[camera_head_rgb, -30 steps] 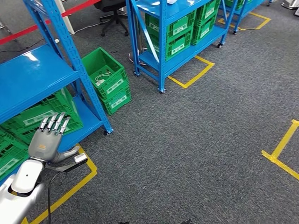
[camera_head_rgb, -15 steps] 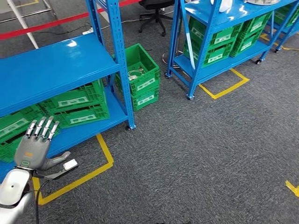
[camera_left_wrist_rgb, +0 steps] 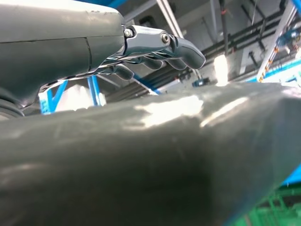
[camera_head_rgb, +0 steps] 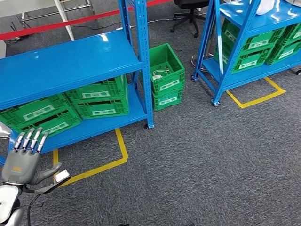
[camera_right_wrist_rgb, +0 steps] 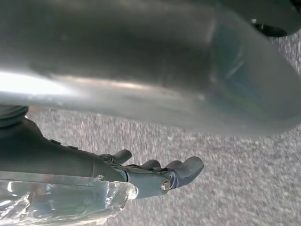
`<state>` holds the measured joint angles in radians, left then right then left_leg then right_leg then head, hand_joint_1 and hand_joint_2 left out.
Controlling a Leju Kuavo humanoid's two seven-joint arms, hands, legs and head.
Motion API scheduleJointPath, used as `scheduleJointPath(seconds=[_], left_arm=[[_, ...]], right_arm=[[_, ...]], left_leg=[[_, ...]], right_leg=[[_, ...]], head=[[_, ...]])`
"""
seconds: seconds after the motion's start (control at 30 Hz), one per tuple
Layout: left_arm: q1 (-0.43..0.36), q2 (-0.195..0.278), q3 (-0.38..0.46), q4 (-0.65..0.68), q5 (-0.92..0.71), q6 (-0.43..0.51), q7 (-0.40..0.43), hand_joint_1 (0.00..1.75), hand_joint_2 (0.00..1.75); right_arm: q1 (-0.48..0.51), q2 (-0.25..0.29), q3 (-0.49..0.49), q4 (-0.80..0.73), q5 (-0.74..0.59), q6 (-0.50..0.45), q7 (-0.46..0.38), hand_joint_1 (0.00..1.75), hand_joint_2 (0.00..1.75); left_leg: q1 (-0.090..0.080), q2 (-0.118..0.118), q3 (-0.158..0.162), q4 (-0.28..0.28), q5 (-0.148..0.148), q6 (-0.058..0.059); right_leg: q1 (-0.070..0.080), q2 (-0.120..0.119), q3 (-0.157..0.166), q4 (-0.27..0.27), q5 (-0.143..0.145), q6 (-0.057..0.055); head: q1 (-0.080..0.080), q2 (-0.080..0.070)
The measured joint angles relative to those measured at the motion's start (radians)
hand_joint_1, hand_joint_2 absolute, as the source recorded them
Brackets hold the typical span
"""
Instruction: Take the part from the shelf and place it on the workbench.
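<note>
Left hand [camera_head_rgb: 23, 157], lower left of the head view, is spread flat and holds nothing. Right hand [camera_right_wrist_rgb: 149, 176] holds a clear bag [camera_right_wrist_rgb: 60, 202] (contents unclear) above the carpet [camera_head_rgb: 213, 155]; blue shelf [camera_head_rgb: 64, 66] upper left.

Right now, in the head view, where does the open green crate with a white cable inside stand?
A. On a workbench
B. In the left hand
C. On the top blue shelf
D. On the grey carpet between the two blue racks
D: the green crate sits stacked on another crate on the grey carpet, between the two blue racks.
</note>
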<state>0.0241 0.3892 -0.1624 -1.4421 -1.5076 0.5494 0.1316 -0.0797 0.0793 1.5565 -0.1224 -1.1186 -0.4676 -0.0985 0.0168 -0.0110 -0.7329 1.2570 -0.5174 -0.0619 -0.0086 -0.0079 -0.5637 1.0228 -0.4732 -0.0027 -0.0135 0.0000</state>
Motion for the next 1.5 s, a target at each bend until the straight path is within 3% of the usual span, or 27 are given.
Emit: scheduleJointPath(seconds=[0.1, 0.13, 0.2, 0.27, 0.37, 0.5, 1.0, 1.13, 1.23, 1.3, 1.4, 1.43, 1.47, 1.5], left_arm=[[0.006, -0.003, 0.008, -0.001, 0.000, 0.000, -0.003, 0.00, 0.00], [0.006, -0.004, 0.012, -0.001, 0.000, 0.001, -0.003, 0.00, 0.00], [0.008, -0.007, 0.015, -0.001, 0.000, 0.001, -0.004, 0.00, 0.00], [0.011, -0.010, 0.016, -0.002, 0.000, 0.001, -0.004, 0.00, 0.00], [0.012, -0.014, 0.019, -0.003, 0.000, 0.002, -0.006, 0.00, 0.00], [0.013, -0.022, 0.025, -0.003, 0.000, 0.004, -0.015, 0.00, 0.00], [0.035, -0.032, 0.061, -0.014, 0.000, 0.006, -0.026, 0.00, 0.00], [0.037, -0.031, 0.078, -0.017, 0.000, 0.006, -0.037, 0.00, 0.00], [0.040, -0.029, 0.088, -0.020, 0.000, 0.006, -0.041, 0.00, 0.00], [0.040, -0.027, 0.093, -0.024, 0.000, 0.006, -0.041, 0.00, 0.00], [0.043, -0.029, 0.096, -0.026, 0.000, 0.006, -0.041, 0.00, 0.00], [0.045, -0.030, 0.096, -0.026, 0.000, 0.006, -0.041, 0.00, 0.00], [0.046, -0.031, 0.096, -0.026, 0.000, 0.006, -0.041, 0.00, 0.00], [0.047, -0.031, 0.096, -0.026, 0.000, 0.006, -0.041, 0.00, 0.00]], right_arm=[[-0.004, 0.000, -0.001, 0.000, -0.002, 0.008, -0.002, 0.00, 0.00], [-0.005, 0.000, -0.001, 0.000, -0.002, 0.009, -0.003, 0.00, 0.00], [-0.005, 0.000, -0.001, 0.000, -0.002, 0.009, -0.003, 0.00, 0.00], [-0.004, 0.000, -0.001, 0.000, -0.002, 0.010, -0.003, 0.00, 0.00], [-0.006, 0.000, -0.001, 0.000, -0.002, 0.011, -0.005, 0.00, 0.00], [-0.004, 0.000, -0.004, 0.000, -0.005, 0.009, -0.010, 0.00, 0.00], [-0.004, 0.000, -0.015, 0.000, -0.006, 0.013, -0.037, 0.00, 0.00], [-0.005, 0.003, -0.014, 0.000, 0.011, 0.002, -0.031, 0.00, 0.00], [-0.007, 0.009, -0.014, 0.000, 0.018, -0.004, -0.029, 0.00, 0.00], [-0.008, 0.010, -0.013, 0.000, 0.020, -0.005, -0.029, 0.00, 0.00], [-0.007, 0.010, -0.013, 0.000, 0.020, -0.006, -0.028, 0.00, 0.00], [-0.006, 0.010, -0.013, 0.000, 0.020, -0.006, -0.028, 0.00, 0.00], [-0.005, 0.010, -0.013, 0.000, 0.020, -0.006, -0.027, 0.00, 0.00], [-0.005, 0.010, -0.013, 0.000, 0.020, -0.006, -0.027, 0.00, 0.00]], left_leg=[[-0.002, 0.007, 0.117, -0.199, 0.083, 0.010], [-0.003, 0.010, 0.145, -0.249, 0.095, 0.013], [-0.004, 0.011, 0.160, -0.282, 0.094, 0.014], [-0.005, 0.010, 0.161, -0.283, 0.095, 0.014], [-0.007, 0.010, 0.160, -0.283, 0.094, 0.022], [-0.008, 0.010, 0.159, -0.282, 0.096, 0.027], [-0.008, 0.010, 0.159, -0.281, 0.096, 0.029], [-0.012, 0.010, 0.158, -0.279, 0.093, 0.037], [-0.013, 0.010, 0.161, -0.288, 0.098, 0.049], [-0.008, 0.010, 0.167, -0.300, 0.104, 0.057], [-0.004, 0.009, 0.170, -0.304, 0.106, 0.062], [-0.004, 0.006, 0.170, -0.304, 0.105, 0.061], [-0.002, 0.000, 0.170, -0.303, 0.104, 0.058], [0.000, -0.008, 0.171, -0.301, 0.103, 0.054]], right_leg=[[0.003, -0.012, 0.003, 0.002, -0.002, 0.005], [0.005, -0.013, 0.003, 0.003, -0.003, 0.008], [0.012, -0.014, -0.004, 0.004, -0.007, 0.003], [0.013, -0.015, -0.006, -0.001, -0.007, -0.004], [0.010, -0.015, 0.003, -0.012, 0.001, 0.011], [0.009, -0.014, 0.011, -0.018, 0.007, 0.020], [0.009, -0.014, 0.009, -0.016, 0.007, 0.024], [0.004, -0.015, 0.009, -0.017, 0.008, 0.032], [0.000, -0.015, 0.009, -0.020, 0.008, 0.042], [0.000, -0.007, -0.010, 0.017, -0.018, 0.048], [-0.002, 0.004, -0.104, 0.212, -0.108, 0.053], [-0.003, 0.004, -0.130, 0.260, -0.121, 0.055], [-0.004, 0.004, -0.139, 0.271, -0.113, 0.057], [-0.006, 0.006, -0.126, 0.240, -0.087, 0.059]], head=[[0.000, 0.000], [0.000, 0.000], [0.002, 0.000], [0.002, 0.000], [0.003, 0.000], [0.002, 0.000], [0.002, 0.000], [0.002, 0.000], [0.001, 0.000], [0.004, 0.000], [0.011, 0.000], [0.012, 0.000], [0.012, 0.000], [0.012, 0.000]])
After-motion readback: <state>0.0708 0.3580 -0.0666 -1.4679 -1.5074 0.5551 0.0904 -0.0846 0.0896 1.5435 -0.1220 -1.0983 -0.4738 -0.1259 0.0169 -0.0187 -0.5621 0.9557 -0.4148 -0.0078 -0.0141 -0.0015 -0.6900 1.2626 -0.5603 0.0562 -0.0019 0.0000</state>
